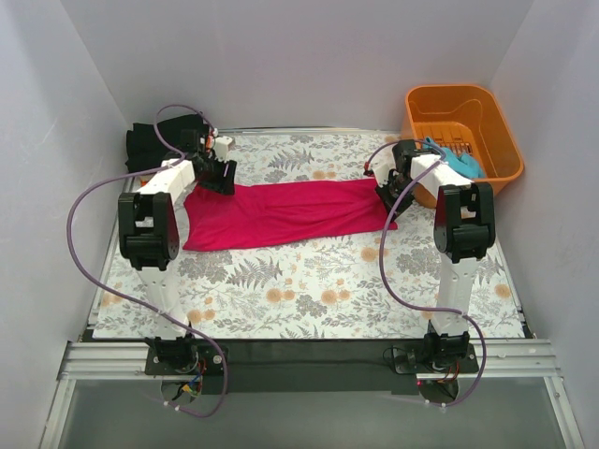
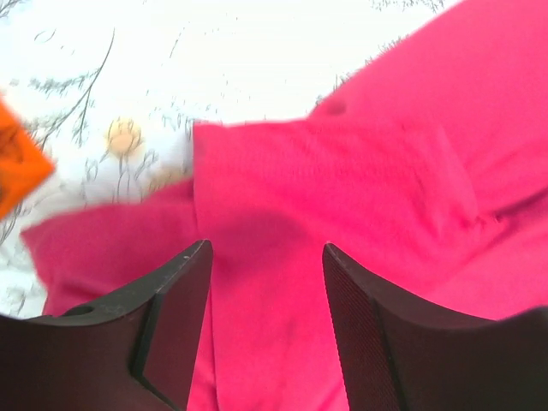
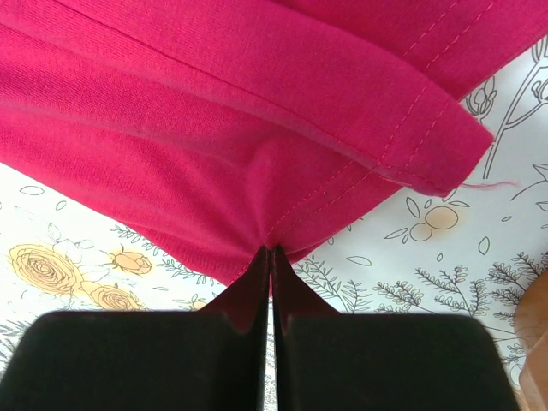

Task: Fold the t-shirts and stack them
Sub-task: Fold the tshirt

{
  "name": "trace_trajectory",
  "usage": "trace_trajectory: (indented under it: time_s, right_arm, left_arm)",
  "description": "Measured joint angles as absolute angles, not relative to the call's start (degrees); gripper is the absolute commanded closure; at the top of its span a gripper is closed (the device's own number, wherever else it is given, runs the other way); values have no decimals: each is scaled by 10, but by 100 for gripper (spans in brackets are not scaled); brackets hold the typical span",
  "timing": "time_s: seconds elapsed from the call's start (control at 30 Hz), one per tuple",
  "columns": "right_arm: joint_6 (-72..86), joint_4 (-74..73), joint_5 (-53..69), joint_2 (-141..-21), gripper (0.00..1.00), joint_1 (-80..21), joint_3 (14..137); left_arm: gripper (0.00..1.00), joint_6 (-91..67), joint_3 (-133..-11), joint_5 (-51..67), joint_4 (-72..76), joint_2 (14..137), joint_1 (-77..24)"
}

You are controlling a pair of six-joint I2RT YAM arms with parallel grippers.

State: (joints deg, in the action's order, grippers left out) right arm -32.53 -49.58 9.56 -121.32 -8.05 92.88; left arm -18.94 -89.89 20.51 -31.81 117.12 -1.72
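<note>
Magenta-pink t-shirt (image 1: pixel 290 213) lay folded into a long, smooth band on the floral table (image 1: pixel 309 290), its long axis running left to right, right end a touch farther back. Left gripper (image 2: pixel 265 248) stood over its left end, fingers spread apart. Right gripper (image 3: pixel 271 250) was pressed together, pinching the shirt's right edge.

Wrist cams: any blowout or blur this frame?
Left wrist: floral table cover blown out to near white, pink t-shirt soft. Right wrist: sharp, shirt stitching readable, even exposure. Top external: flat, even light, no glare.
</note>
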Motion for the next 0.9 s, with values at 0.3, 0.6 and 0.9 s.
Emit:
trace_trajectory:
  time_s: [0.3,0.6,0.9]
  right_arm:
    - [-330,-497,94,-1213,99,-81,930]
    - [-339,-497,87,-1213,99,-81,930]
    - [-349,-498,81,-1213,99,-81,930]
  left_arm:
    - [62,-201,-935,182,-315,1234,-29]
    - [100,-206,-948,160,-313,1241,-27]
    - [96,-203,-986,141,-310,1241,-14]
